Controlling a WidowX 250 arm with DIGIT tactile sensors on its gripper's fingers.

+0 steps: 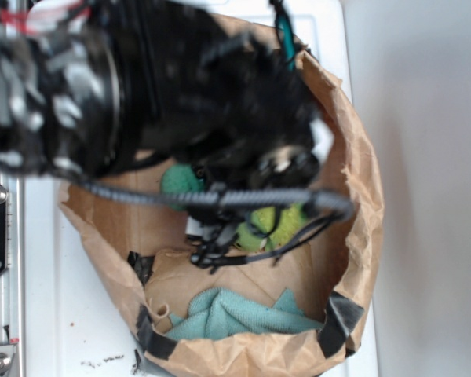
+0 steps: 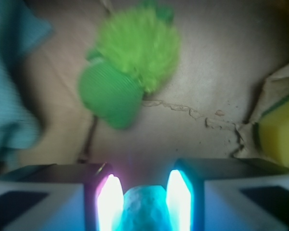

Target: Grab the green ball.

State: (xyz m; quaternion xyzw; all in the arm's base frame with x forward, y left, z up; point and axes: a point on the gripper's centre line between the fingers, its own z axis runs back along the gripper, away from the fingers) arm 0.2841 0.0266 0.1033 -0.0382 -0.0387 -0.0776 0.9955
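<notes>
- Wrist view shows the paper bag [image 1: 361, 196] as the biggest thing around us, one of it, its brown floor creased and torn under the other items.
- We count one teal cloth [image 1: 235, 314], crumpled at the bag's near wall.
- We count one lime plush toy [image 2: 135, 57], fuzzy head and ribbed green body, lying well apart from our fingers; it is not what we want.
- One yellow sponge [image 2: 279, 132] sits at the bag's edge.
- One green ball [image 2: 144, 209] sits between the pads of our gripper [image 2: 144, 192], at the bottom of the wrist view; whether the jaws are already pressing it we cannot tell.
- We judge the ball light, dimpled enough not to slip, perhaps slightly yielding; holding across its widest middle should keep it from squirting out.
</notes>
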